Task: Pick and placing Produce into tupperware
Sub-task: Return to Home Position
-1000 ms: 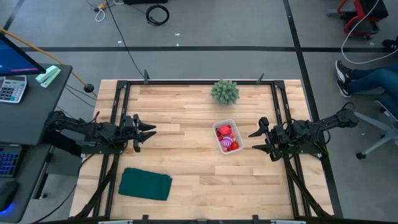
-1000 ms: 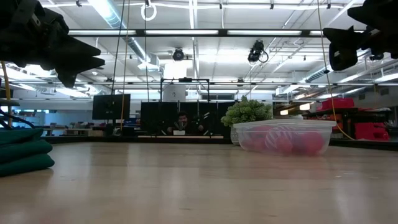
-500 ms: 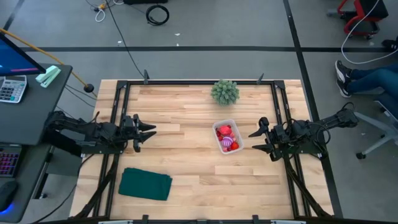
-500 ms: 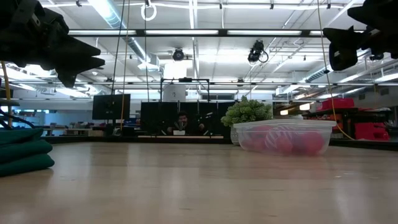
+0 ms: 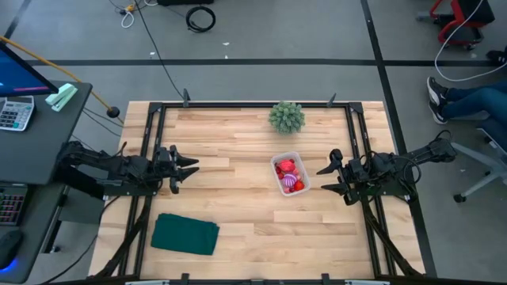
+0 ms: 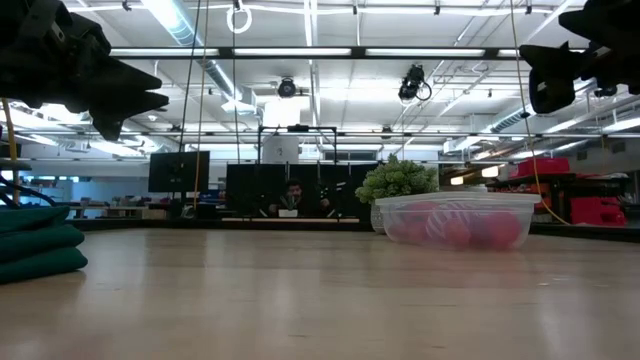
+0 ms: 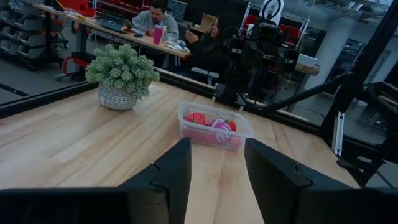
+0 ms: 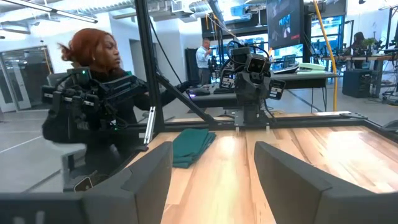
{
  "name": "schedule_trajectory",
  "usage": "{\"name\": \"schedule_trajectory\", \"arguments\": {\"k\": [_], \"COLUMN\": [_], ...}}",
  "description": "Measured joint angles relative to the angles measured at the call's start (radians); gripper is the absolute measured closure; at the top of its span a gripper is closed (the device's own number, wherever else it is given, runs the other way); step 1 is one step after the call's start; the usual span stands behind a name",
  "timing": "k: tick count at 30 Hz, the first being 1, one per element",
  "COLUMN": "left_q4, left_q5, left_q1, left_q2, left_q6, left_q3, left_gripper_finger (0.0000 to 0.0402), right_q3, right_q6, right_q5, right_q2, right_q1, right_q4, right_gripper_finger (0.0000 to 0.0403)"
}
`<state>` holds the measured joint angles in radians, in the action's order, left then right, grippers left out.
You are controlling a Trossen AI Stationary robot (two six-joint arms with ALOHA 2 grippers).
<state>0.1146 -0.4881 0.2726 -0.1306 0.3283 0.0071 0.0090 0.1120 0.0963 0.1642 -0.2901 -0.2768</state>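
Observation:
The clear tupperware (image 5: 288,173) stands on its base right of the table's middle, holding the produce (image 5: 287,168): red pieces and a purple-striped ball (image 5: 291,184). The left wrist view shows the tub (image 7: 214,127) filled, and the low view shows it (image 6: 456,219) with red shapes inside. My left gripper (image 5: 192,165) hovers open above the left side of the table, fingers pointing at the tub. My right gripper (image 5: 323,180) hovers open just right of the tub, apart from it.
A green bushy plant (image 5: 286,116) in a pot stands near the far edge, behind the tub. A dark green folded cloth (image 5: 185,234) lies at the near left. Dark frame rails (image 5: 155,142) run along the table's left, right and far sides. People sit beyond the table.

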Motion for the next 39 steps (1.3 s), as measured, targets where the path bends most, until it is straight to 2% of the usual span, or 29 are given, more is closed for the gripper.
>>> {"name": "schedule_trajectory", "arguments": {"k": [15, 27, 39], "left_q4": [0.0, 0.0, 0.0], "left_q5": [0.0, 0.0, 0.0], "left_q1": [0.0, 0.0, 0.0], "left_q2": [0.0, 0.0, 0.0], "left_q6": [0.0, 0.0, 0.0], "left_q3": [0.0, 0.0, 0.0], "left_gripper_finger": [0.0257, 0.0244, 0.0257], "right_q3": [0.0, 0.0, 0.0], "right_q6": [0.0, 0.0, 0.0], "right_q5": [0.0, 0.0, 0.0], "right_q2": [0.0, 0.0, 0.0], "right_q1": [0.0, 0.0, 0.0], "right_q4": [0.0, 0.0, 0.0], "right_gripper_finger": [0.0167, 0.0167, 0.0167]}}
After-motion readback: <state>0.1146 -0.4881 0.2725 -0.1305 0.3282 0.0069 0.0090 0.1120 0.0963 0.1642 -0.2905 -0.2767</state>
